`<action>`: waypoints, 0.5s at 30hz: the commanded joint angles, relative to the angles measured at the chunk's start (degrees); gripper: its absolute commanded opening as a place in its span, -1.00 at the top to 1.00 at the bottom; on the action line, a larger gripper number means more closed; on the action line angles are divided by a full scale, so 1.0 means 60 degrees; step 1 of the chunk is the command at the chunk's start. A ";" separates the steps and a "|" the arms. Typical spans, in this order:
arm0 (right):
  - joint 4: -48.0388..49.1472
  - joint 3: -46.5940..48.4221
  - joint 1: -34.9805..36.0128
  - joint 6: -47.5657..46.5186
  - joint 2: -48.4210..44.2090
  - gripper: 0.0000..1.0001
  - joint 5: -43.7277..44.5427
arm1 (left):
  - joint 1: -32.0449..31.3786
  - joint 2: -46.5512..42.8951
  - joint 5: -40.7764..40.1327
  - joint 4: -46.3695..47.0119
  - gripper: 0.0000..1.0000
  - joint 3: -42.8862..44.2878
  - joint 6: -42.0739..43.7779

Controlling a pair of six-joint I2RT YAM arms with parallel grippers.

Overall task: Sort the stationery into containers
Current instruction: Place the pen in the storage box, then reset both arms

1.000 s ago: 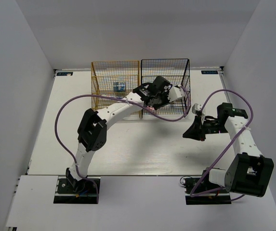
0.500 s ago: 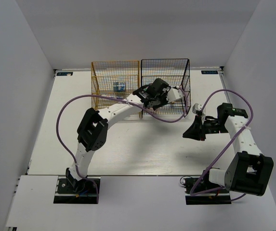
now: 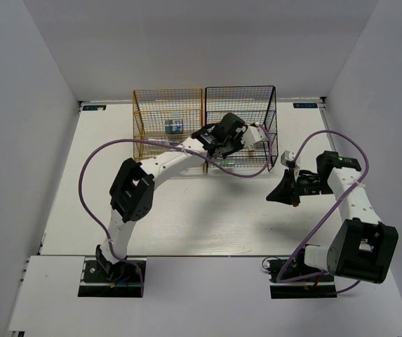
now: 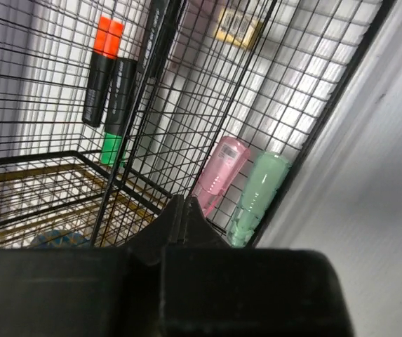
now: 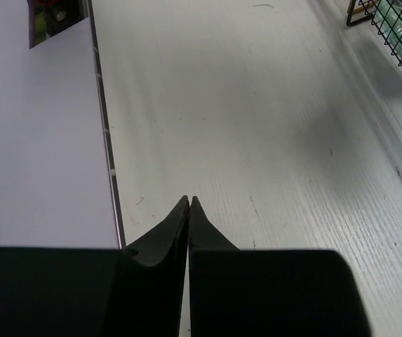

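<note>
The black rack [image 3: 241,105] and the gold-yellow rack [image 3: 151,116] stand side by side at the back of the table. My left gripper [image 3: 260,135] is shut and empty, reaching inside the black rack. In the left wrist view its shut tips [image 4: 181,203] point at a pink capsule [image 4: 220,170] and a green capsule [image 4: 259,193] lying against the mesh wall. An orange-capped highlighter [image 4: 100,67] and a green-capped highlighter [image 4: 116,105] lie further in. A blue tape roll [image 3: 175,127] sits in the gold rack. My right gripper [image 3: 273,197] is shut and empty over bare table [image 5: 188,202].
A beige block [image 4: 237,27] shows beyond the mesh. The right wrist view shows the black rack's corner [image 5: 358,14] at top right and the table's edge strip [image 5: 106,140] on the left. Purple cables loop over both arms.
My left gripper has shifted slightly left and back inside the black rack. The right arm has barely moved.
</note>
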 commanded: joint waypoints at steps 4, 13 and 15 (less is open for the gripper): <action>0.0155 0.0656 -0.0133 0.1289 0.0304 -0.81 -0.0369 | -0.0769 -0.2666 -0.0279 0.0459 -0.16 -0.0851 -0.0479; -0.0616 0.1985 -0.0338 0.3784 0.2304 -0.81 -0.0765 | -0.0844 -0.7905 -0.0618 -0.0532 -1.00 -0.5259 -0.6588; -0.0406 0.2923 -0.0484 0.4479 0.2326 -0.81 -0.0710 | -0.0537 -0.9139 -0.0354 -0.1033 -1.00 -0.6866 -0.7390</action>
